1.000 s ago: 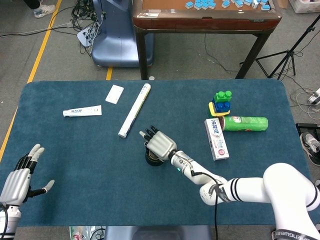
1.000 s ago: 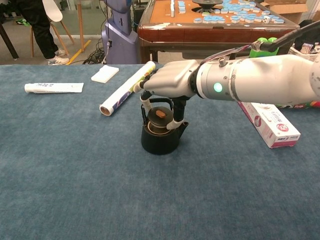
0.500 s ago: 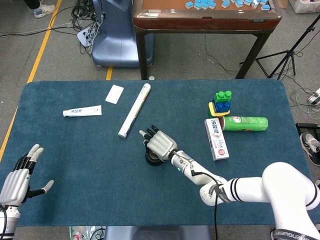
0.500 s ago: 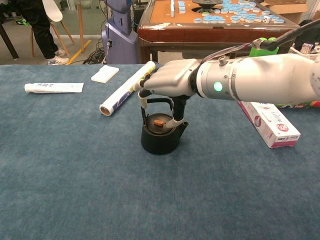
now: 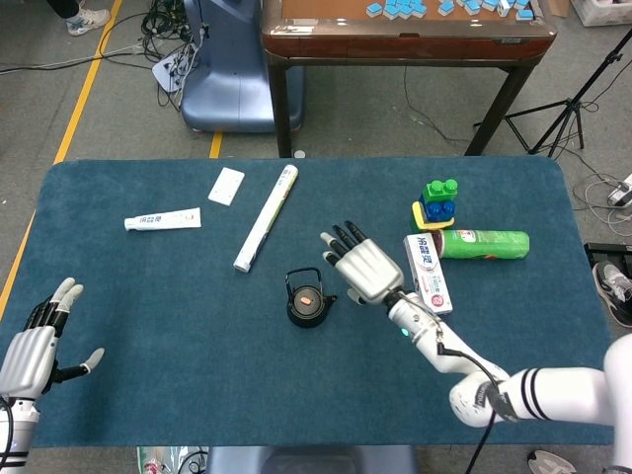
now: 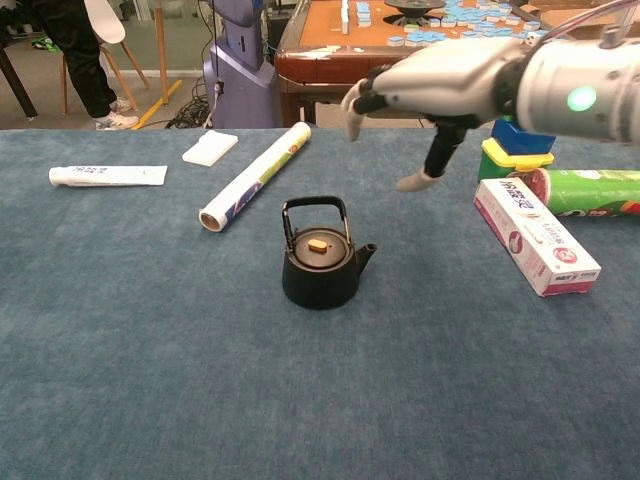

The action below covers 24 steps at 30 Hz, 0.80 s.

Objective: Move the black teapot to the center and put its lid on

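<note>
At the far left edge of the blue surface point(image 5: 148, 316), the left hand point(image 5: 35, 346) hangs high near the front corner with its fingers spread apart and nothing in them; the chest view does not show it. Further back on the left lies a white toothpaste tube point(image 5: 162, 219), and beyond it a small white flat packet point(image 5: 226, 186) sits near the rear edge. Just right of the packet, a long white roll point(image 5: 267, 217) lies on a slant, its near end pointing toward the front left. The black teapot point(image 6: 320, 270) stands upright around the middle of the surface, near the lower end of the roll but apart from it, with its handle raised and its spout pointing right. Its lid point(image 6: 318, 252) is seated on the opening, a small tan knob showing on top. Nothing touches the teapot. Above and to the right of it, the right hand point(image 6: 440, 90) hovers clear of the surface, palm down, fingers stretched out and apart, holding nothing. Right of that hand lies a white and red toothpaste box point(image 5: 428, 274), beside it a green can point(image 5: 484, 243) on its side, and behind them a stack of toy blocks point(image 5: 437, 203) in green, blue and yellow.
</note>
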{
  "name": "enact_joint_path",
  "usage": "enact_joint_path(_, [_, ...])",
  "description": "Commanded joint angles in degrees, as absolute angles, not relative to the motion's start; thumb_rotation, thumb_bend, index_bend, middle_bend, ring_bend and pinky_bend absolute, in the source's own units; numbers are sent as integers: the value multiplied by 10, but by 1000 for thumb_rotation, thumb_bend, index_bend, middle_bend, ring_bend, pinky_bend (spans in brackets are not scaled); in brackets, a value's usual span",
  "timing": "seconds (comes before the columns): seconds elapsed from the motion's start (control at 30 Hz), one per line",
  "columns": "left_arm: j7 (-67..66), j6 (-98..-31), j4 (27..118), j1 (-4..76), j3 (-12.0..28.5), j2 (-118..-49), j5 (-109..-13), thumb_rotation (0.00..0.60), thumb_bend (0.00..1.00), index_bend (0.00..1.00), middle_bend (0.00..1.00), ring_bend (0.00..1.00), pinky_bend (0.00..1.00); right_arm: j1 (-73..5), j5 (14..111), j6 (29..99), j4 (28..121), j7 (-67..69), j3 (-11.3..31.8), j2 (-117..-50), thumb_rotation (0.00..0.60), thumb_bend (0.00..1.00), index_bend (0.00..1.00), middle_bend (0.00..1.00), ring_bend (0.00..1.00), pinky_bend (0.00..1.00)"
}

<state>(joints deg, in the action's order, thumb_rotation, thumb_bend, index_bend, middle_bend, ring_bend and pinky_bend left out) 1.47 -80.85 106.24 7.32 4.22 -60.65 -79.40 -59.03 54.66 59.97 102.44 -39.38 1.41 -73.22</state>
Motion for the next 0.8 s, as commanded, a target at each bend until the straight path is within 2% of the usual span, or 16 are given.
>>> enact_joint_path(0.03, [10, -808, 1058, 76, 45, -611, -791, 600, 231, 0, 0, 0, 40, -530, 593, 664, 1065, -352, -2, -692, 600, 283, 243, 141, 0, 57])
enact_joint_path(0.23, [-8, -812, 1052, 79, 48, -620, -793, 600, 230, 0, 0, 0, 40, -445, 652, 754, 1096, -331, -30, -644, 600, 287, 243, 151, 0, 84])
enact_joint_path(0.43, [-25, -820, 1047, 80, 51, -632, -797, 600, 231, 0, 0, 0, 40, -355, 703, 837, 1089, -313, -61, -620, 600, 286, 243, 152, 0, 84])
enact_joint_path(0.8, [-47, -838, 1050, 76, 48, -644, -811, 600, 231, 0, 0, 0, 40, -214, 738, 933, 1043, -261, -87, -600, 600, 287, 243, 152, 0, 86])
